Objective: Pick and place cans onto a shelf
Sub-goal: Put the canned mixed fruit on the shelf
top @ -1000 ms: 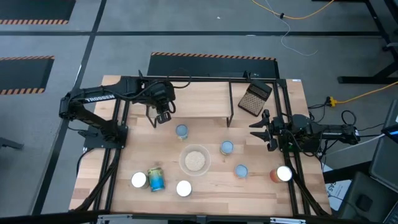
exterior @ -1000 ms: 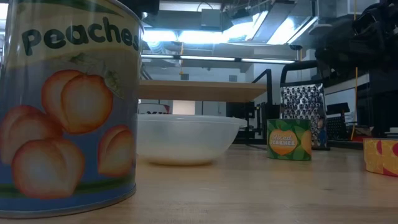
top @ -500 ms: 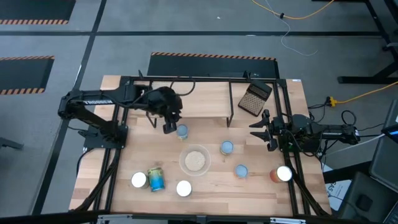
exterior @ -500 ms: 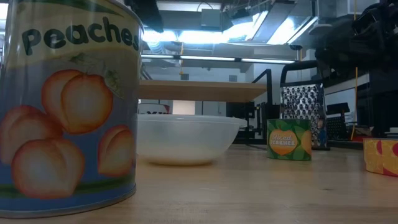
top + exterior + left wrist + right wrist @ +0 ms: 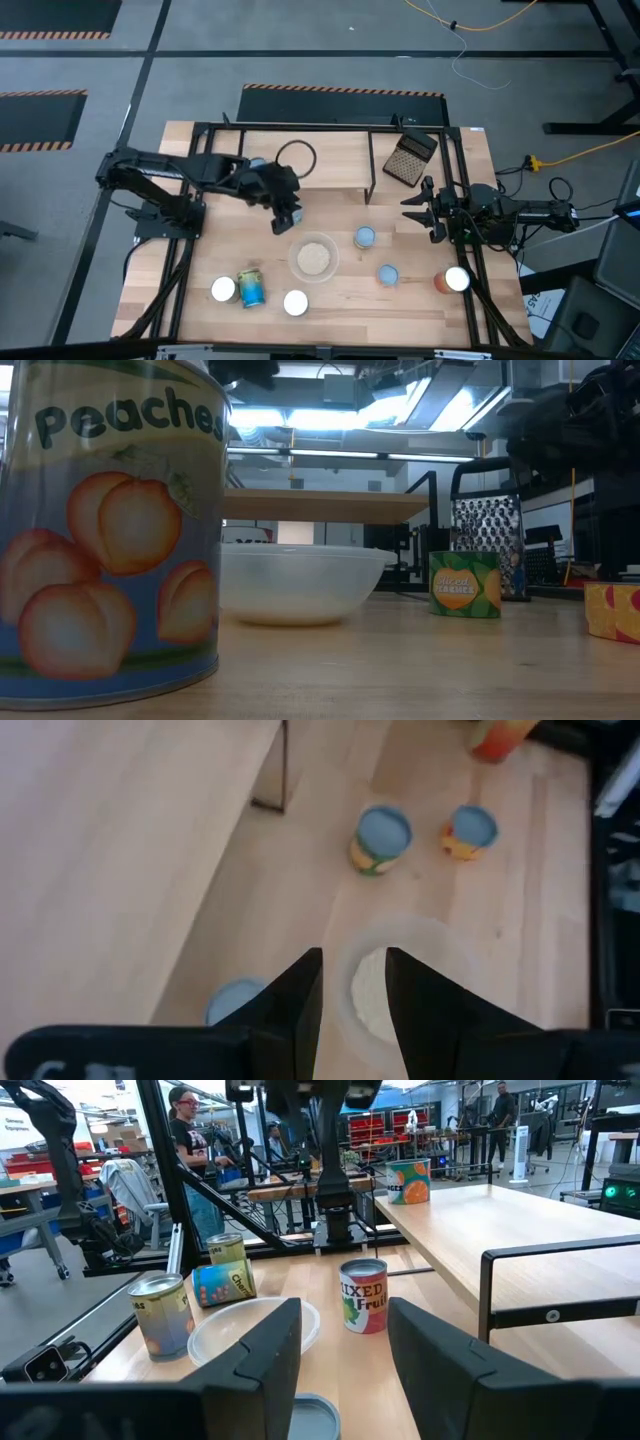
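My left gripper (image 5: pixel 285 215) is open above the table between the shelf (image 5: pixel 330 160) and the glass bowl (image 5: pixel 313 258). In the left wrist view (image 5: pixel 352 990) a blue-topped can (image 5: pixel 238 1000) stands just outside one finger; the high view shows it partly, peeking out from under the gripper. One can (image 5: pixel 410 1180) stands on the shelf's left part. Other cans stand on the table (image 5: pixel 365 237), (image 5: pixel 387 274), (image 5: pixel 456 280), (image 5: pixel 223 290), (image 5: pixel 295 302). One (image 5: pixel 251 287) lies on its side. My right gripper (image 5: pixel 425 210) is open at the table's right side and empty.
A dark grater (image 5: pixel 411 157) stands at the back right beside the shelf. The shelf's black legs (image 5: pixel 370 180) stand near the cans. A black cable loop (image 5: pixel 295 155) lies over the shelf. A black frame (image 5: pixel 190 250) runs along the table's left and right sides.
My left gripper has gone from the shelf's left part toward the table's near edge and right, and now stands over the blue-topped can by the bowl. The cans and the bowl have stayed where they were.
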Motion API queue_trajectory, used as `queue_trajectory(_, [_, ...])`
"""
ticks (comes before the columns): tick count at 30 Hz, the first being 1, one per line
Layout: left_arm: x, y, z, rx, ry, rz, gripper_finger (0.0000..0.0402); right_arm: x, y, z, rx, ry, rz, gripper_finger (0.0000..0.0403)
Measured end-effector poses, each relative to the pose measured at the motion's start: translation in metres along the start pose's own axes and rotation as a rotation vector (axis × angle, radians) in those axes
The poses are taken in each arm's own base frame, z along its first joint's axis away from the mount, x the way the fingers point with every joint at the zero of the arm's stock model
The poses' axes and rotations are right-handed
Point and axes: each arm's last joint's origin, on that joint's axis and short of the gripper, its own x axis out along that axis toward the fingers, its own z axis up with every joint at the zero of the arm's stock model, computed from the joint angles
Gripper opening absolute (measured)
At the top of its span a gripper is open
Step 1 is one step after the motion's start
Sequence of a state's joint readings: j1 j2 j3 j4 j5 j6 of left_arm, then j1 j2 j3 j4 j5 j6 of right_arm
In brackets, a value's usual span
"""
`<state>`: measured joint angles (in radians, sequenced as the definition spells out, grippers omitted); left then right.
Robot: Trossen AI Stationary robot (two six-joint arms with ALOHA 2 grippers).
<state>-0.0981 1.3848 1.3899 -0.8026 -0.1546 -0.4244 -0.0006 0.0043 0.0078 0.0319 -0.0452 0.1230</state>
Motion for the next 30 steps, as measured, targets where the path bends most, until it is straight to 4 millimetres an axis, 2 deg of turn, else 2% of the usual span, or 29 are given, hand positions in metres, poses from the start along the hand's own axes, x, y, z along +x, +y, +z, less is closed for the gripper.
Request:
queue_trajectory(9, [0.037, -0.016, -0.009, -0.139, 0.066, 0.08, 0.0104, 0.0, 0.0, 0.0, 0.0, 0.0, 0.0, 0.0155])
queue_trajectory(19, [0.093, -0.02, -0.025, -0.142, 0.206, 0.166, 0.0101, 0.0, 0.0, 0.0, 0.002, 0.0, -0.001, 0.0155])
queue_trajectory(24, [0.109, -0.016, -0.033, -0.125, 0.274, 0.234, 0.0101, 0.0, 0.0, 0.0, 0.001, 0.001, -0.001, 0.0155])
queue_trajectory(30, [0.115, -0.011, -0.041, -0.134, 0.313, 0.346, 0.0101, 0.0, 0.0, 0.0, 0.001, 0.002, -0.001, 0.0155])
